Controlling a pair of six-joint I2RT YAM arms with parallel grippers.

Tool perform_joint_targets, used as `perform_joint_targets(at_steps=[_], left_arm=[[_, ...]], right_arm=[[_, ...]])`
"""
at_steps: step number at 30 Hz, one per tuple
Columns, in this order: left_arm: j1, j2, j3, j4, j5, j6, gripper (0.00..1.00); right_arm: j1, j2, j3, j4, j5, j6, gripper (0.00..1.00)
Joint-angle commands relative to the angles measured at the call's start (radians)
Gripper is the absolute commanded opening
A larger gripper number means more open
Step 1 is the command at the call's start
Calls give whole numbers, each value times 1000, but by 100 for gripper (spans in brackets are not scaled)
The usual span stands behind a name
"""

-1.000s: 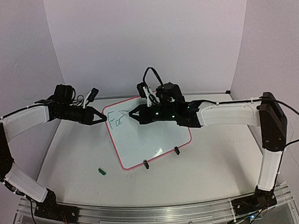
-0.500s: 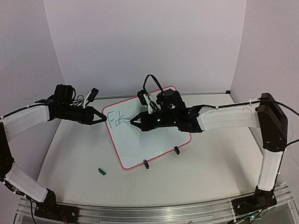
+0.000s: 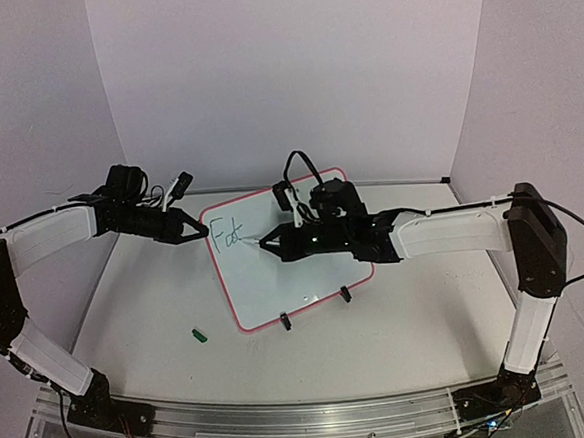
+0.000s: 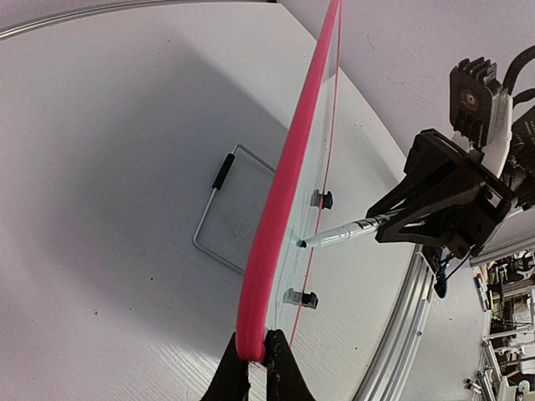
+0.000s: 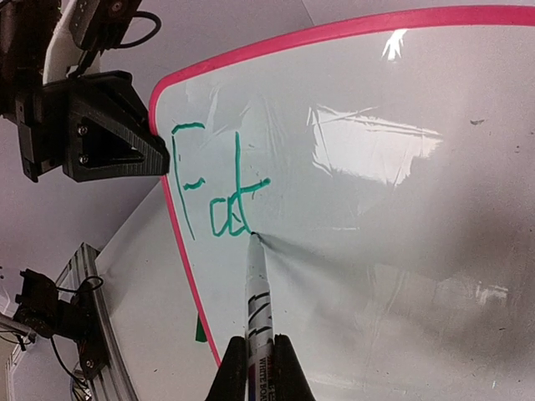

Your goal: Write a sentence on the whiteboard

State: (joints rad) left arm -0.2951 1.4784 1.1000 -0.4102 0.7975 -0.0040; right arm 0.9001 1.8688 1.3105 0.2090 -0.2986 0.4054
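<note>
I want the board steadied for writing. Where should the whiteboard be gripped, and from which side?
Pinch the pink rim at the whiteboard's left edge, coming edge-on from the left, one finger on each face. The board is thin and flat, so its edge fits between jaws, and the rim itself is clear of the marker and writing. The left gripper grips there.
</note>
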Motion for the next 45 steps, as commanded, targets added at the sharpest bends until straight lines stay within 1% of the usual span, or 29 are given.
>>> perform_joint_targets(at_steps=[1,13,26,39,45], left_arm=[[-41,25,7,-63,-50,70,0],[-42,27,7,-63,-52,72,0],[-43,30,9,-65,-50,72,0],[-45,31,10,-65,-48,74,0],[-47,31,11,-67,-50,74,0]], right_arm=[[-7,-45,29,-19,78,-10,0],[-6,-83,68,-20,88,-43,0],[-24,-17,148,-26,66,-50,0],[-34,12,137,-37,53,-32,0],[-34,0,99,-39,48,-23,0]])
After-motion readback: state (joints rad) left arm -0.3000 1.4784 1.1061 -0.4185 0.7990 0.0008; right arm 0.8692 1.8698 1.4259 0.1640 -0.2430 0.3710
